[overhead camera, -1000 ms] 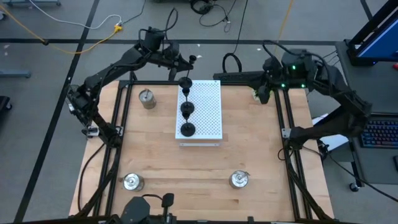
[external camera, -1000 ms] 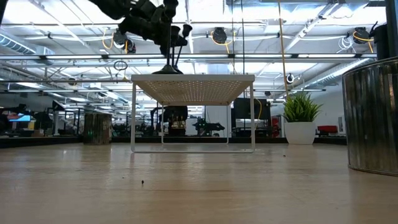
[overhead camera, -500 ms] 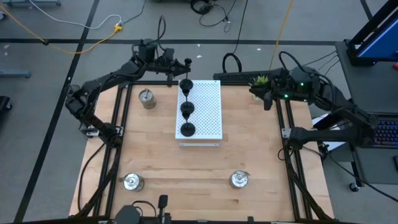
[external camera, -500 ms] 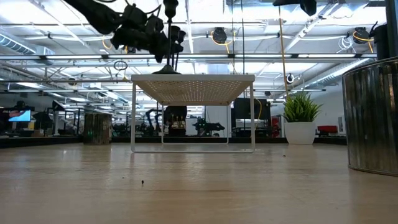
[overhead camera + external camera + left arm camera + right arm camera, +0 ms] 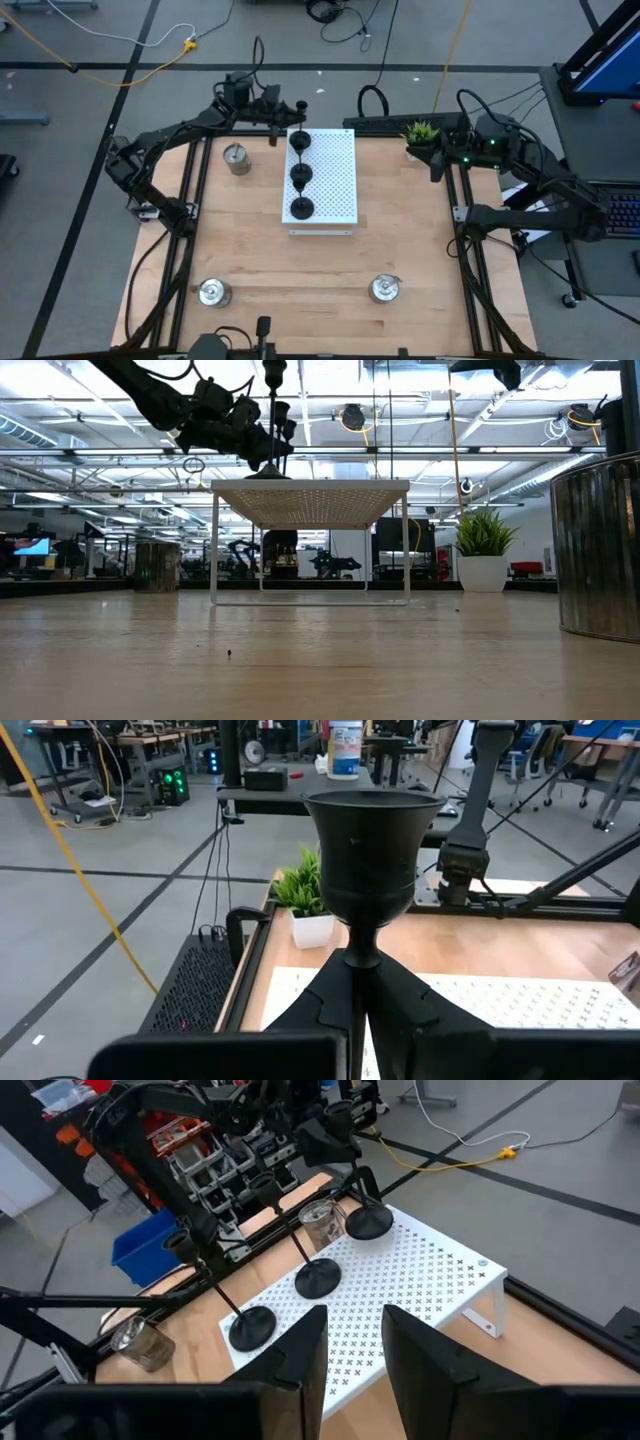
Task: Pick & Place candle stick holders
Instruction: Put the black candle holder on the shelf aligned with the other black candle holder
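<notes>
Spread apart, the right gripper (image 5: 352, 1342) hovers at upper right of the high view. Left gripper (image 5: 362, 982) fingers pinch the stem of a black candle holder (image 5: 372, 860), its base on the white perforated board (image 5: 331, 176), top centre.

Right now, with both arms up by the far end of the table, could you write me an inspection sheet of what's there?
Surface: wooden table with a white perforated board raised on legs.
Job's things: three black holders in a row on the board; three silver holders on the wood, one beside the board, two at the near edge.
Clutter: a small potted plant at the far right corner.
Grippers: left gripper just off the board's far left corner, next to the far black holder; right gripper open, empty, near the plant.
Cables: a yellow cable and dark leads on the floor.
Surroundings: workshop benches; no person seen.
</notes>
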Controlling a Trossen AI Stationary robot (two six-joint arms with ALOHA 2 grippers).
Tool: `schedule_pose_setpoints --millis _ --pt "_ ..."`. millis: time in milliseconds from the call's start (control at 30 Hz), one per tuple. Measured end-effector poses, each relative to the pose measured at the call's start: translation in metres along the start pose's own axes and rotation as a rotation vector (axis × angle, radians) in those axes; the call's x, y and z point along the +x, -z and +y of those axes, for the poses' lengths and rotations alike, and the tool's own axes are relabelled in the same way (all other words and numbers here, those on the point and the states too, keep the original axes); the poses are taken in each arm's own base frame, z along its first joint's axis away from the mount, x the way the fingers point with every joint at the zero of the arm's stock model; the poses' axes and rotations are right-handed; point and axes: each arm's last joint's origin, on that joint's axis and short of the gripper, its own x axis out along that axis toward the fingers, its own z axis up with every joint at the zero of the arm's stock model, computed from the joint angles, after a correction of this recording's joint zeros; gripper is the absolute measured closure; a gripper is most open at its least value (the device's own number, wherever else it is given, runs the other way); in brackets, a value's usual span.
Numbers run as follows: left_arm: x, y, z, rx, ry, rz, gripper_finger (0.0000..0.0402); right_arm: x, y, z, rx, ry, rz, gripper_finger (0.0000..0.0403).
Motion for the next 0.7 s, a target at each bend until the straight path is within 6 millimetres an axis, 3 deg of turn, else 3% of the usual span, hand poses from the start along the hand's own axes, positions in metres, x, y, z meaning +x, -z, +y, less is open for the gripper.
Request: schedule_pose_setpoints --millis 433,700 --pt "0.002 0.003 -0.003 0.033 0.011 0.01 0.0389 0.008 0.02 -0.01 -0.018 0.028 -0.002 0.0314" --pt "0.004 0.003 -0.004 0.056 0.015 0.01 0.0389 0.008 0.022 -0.011 0.004 0.018 -0.025 0.0314"
